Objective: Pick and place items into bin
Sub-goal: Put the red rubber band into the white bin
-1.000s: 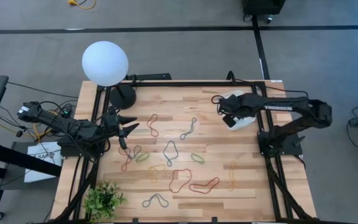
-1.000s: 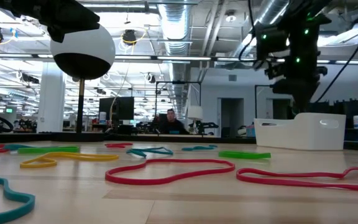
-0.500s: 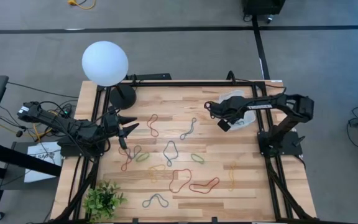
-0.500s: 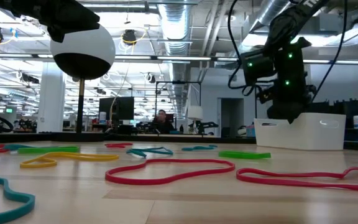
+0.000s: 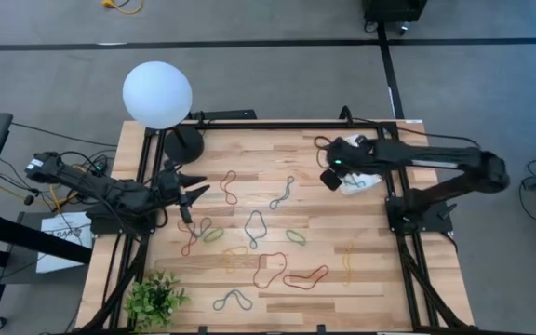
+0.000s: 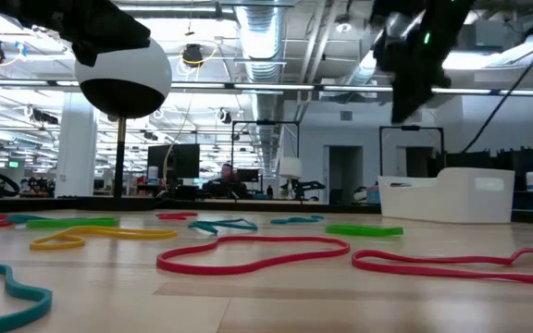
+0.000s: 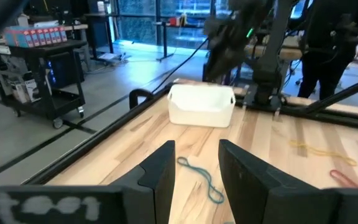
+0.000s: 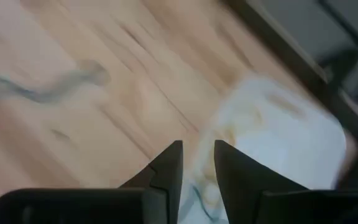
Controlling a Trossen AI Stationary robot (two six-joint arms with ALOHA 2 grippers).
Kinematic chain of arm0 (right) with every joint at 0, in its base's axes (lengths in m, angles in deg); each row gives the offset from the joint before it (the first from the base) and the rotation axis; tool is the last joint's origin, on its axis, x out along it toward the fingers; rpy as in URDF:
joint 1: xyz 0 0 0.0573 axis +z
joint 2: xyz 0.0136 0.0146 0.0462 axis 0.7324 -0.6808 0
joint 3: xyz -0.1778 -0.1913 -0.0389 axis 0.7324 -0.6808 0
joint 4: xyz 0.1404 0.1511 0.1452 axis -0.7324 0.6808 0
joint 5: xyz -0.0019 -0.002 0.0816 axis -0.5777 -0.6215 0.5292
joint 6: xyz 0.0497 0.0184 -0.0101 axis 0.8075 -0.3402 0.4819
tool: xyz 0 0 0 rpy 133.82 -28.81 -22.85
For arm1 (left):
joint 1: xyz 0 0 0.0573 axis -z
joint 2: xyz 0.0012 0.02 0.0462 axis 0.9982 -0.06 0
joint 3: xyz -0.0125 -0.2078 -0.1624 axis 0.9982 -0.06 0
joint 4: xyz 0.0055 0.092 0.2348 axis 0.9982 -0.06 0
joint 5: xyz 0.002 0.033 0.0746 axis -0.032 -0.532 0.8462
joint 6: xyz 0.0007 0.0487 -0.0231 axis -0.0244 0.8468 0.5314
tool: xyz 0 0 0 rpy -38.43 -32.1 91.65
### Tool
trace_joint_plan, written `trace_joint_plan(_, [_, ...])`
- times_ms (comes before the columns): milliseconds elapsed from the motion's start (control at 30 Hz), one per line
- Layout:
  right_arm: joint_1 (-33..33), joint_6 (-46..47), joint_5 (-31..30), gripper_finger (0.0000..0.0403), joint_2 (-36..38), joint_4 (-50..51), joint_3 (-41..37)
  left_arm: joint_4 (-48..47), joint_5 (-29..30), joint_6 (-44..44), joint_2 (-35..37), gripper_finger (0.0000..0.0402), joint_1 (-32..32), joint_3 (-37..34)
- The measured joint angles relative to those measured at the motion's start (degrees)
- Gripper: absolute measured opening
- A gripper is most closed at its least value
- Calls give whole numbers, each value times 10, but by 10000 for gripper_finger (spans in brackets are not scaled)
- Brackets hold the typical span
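At table's far right corner: white bin holds several bands; right claw above, fingers apart, empty.

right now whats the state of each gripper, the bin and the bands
right gripper: open, empty, raised beside the bin
left gripper: open, empty, waiting at the table's left side
bin: upright at the table's far right, bands inside
rubber bands: many lying loose on the table, none held
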Motion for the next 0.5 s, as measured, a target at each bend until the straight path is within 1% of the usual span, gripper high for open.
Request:
trace_joint_plan(100, [38, -32, 15, 86, 56, -57, -13, 6, -10, -40, -25, 114, -24, 2])
trace_joint_plan(167, [64, -57, 57, 86, 87, -93, -32, -19, -29, -81, -44, 114, -49, 13])
trace_joint_plan(233, [91, -71, 111, 86, 114, -141, -58, -58, -64, -119, -69, 114, -81, 33])
trace_joint_plan(300, [120, -77, 148, 86, 134, -201, -93, -108, -106, -154, -97, 114, -116, 60])
trace_joint_plan(400, [161, -77, 156, 86, 151, -297, -153, -175, -169, -183, -153, 114, -166, 105])
trace_joint_plan(500, [196, -70, 150, 86, 149, -394, -211, -217, -201, -172, -221, 114, -205, 140])
